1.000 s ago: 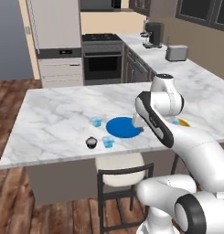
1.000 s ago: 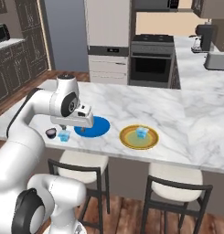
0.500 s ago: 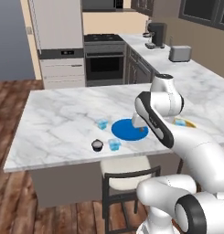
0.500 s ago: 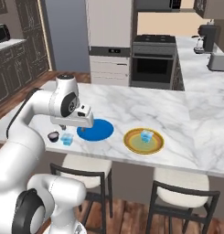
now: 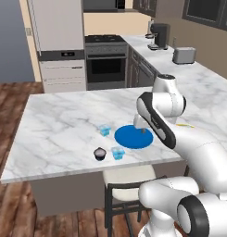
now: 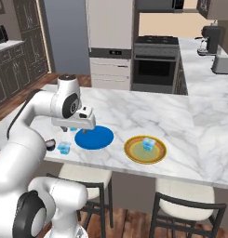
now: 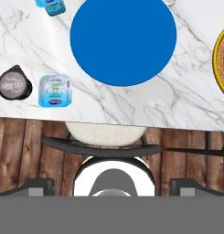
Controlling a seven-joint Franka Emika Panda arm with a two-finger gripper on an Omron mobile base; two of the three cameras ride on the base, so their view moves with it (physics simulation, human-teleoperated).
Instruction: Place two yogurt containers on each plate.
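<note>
One pale blue yogurt cup (image 6: 148, 144) is seen standing on the yellow-rimmed plate (image 6: 134, 154), which lies on the tabletop (image 6: 171, 121) just beside the blue plate (image 6: 99, 139), on the side away from the loose cups. The blue plate itself carries nothing. Three cups are left on the marble around the blue plate: a pale blue cup (image 5: 117, 152) near its front edge, a dark cup (image 5: 100, 154) just beyond that one and farther from the plate, and a second pale blue cup (image 5: 104, 130) near the plate's far edge.

The task is judged to be at an early stage: one of four cups is placed, so one more is owed to the yellow-rimmed plate and two to the blue plate.

The gripper (image 6: 83, 131) is held high on the robot's side of the blue plate; whether it is spread or pressed together cannot be told, and nothing is seen carried in it
</note>
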